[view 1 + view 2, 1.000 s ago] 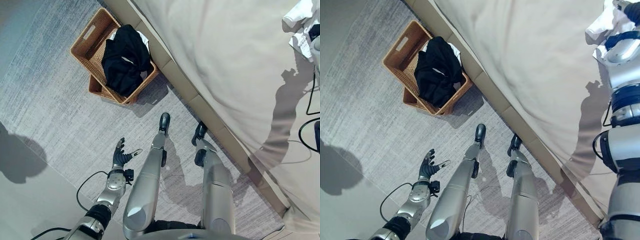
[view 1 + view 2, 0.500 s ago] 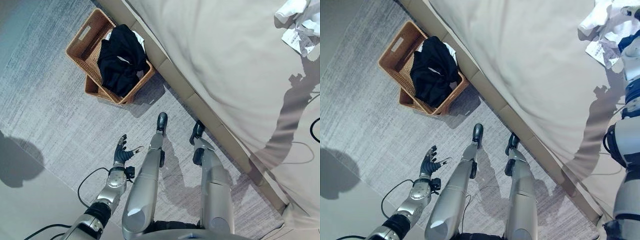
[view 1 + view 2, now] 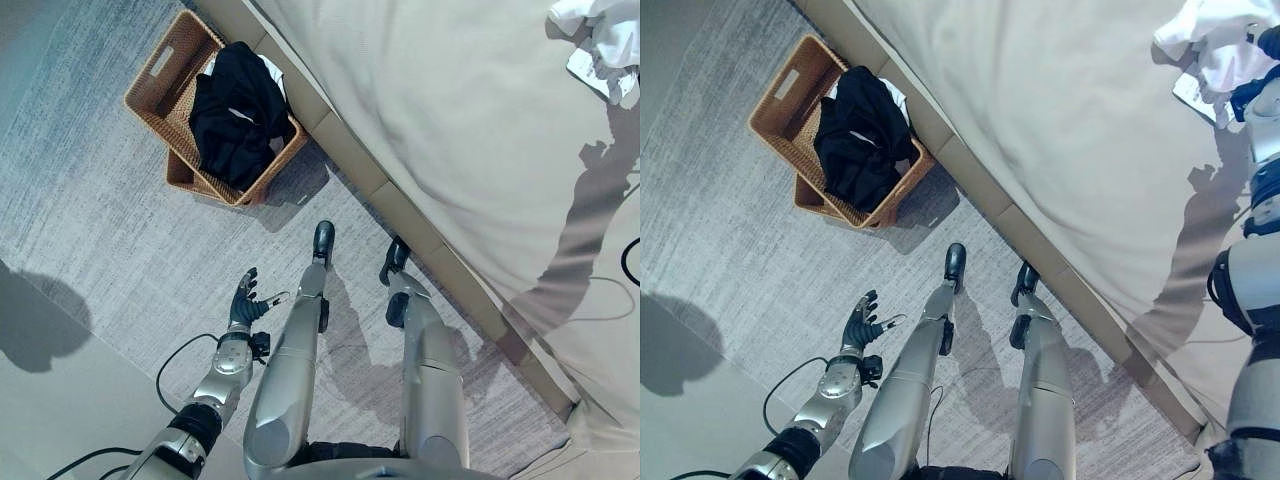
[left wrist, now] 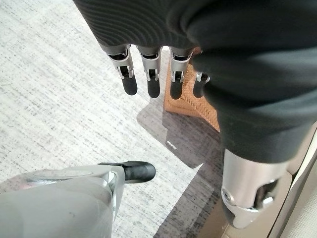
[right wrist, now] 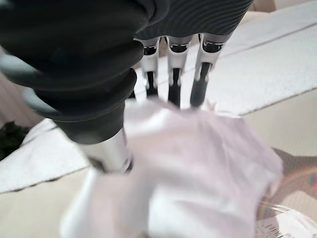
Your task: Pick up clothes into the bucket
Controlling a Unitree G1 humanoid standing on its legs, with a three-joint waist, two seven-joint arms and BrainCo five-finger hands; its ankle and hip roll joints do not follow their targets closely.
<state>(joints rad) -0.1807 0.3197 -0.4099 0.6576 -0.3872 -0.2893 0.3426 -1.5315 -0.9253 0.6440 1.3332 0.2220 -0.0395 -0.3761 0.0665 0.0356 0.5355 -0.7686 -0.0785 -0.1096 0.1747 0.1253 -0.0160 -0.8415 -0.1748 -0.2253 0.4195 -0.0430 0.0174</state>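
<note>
At the far right corner of the bed (image 3: 1070,130), the right hand (image 5: 171,84) reaches over a white garment (image 5: 198,163); its fingers run fairly straight and spread down to the cloth, the thumb beside them, and nothing is gathered between them yet, so I read the hand as open on the fabric, not clamped; the garment lies crumpled on the bed cover, with a flat printed piece (image 3: 590,70) just beside it. Down by the floor, the left hand (image 3: 243,305) hangs with relaxed, parted fingers and holds nothing. The wicker basket (image 3: 790,110) stands on the grey carpet (image 3: 730,240) against the bed's lower edge, well apart from the garment; a black garment (image 3: 855,135) is already piled in it and spills over its rim. To do this grasp well, the fingers should press into the thickest fold and curl with the thumb, taking a full bunch so no sleeve trails; the printed piece should be left behind; the carry to the basket is long.
</note>
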